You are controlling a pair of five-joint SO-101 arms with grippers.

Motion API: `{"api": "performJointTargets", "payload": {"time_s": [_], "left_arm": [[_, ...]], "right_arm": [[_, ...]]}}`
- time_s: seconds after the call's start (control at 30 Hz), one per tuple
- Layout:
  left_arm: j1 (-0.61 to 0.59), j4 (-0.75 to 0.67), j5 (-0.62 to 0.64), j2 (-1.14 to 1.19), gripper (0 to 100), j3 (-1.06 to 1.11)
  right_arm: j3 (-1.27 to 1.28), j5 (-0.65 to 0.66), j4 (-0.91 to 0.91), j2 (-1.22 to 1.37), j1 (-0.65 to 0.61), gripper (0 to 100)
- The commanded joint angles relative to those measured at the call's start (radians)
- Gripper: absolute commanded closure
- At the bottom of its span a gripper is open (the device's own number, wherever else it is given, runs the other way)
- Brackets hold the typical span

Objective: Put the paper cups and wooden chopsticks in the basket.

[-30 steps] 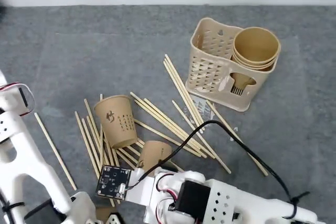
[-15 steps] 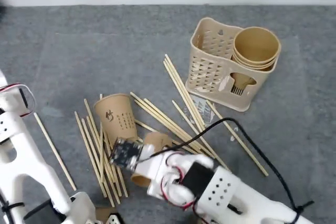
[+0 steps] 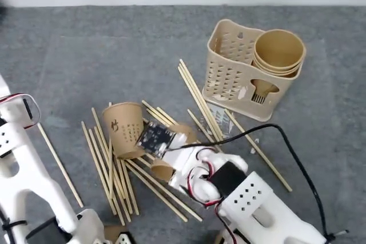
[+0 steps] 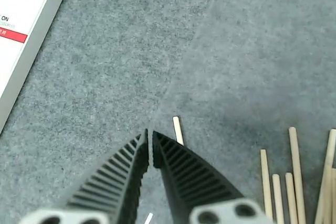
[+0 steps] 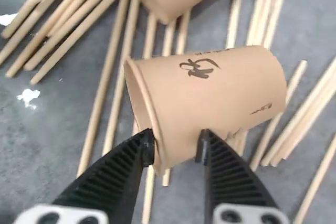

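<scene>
- Gripping step: my right pincer point(image 5: 176, 142) is still part open at a lying paper cup point(image 5: 210, 93), its jaws near the rim.
- Next, I reckon: lift it and carry it to the basket point(image 3: 229, 78), well apart from the pincer.

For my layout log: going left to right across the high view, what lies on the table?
Lone wooden chopstick → brown paper cup with dark print → brown paper cup lying on its side → beige perforated plastic basket.

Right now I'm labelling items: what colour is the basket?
The basket is beige, with perforated walls; the high view shows it best.
</scene>
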Motion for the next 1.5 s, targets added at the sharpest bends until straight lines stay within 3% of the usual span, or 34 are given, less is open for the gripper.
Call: {"api": "performJointTargets", "payload": {"time_s": [0.0,0.4,0.63,1.07,1.47], "left_arm": [[0.002,-0.017,-0.009,-0.032,99,-0.008],[0.002,-0.015,-0.009,-0.031,99,-0.008],[0.002,-0.015,-0.009,-0.028,99,-0.008],[0.003,-0.02,-0.009,-0.028,99,0.008],[0.005,-0.017,-0.009,-0.028,99,0.008]], "right_arm": [[-0.04,0.011,-0.021,-0.031,0.05,87.3],[-0.161,0.009,0.016,-0.024,0.099,91.8],[-0.175,-0.018,0.196,-0.03,-0.097,67.3],[0.035,0.064,-0.147,-0.022,-0.105,65.5],[0.21,0.209,-0.435,-0.022,0.093,66.5]]}}
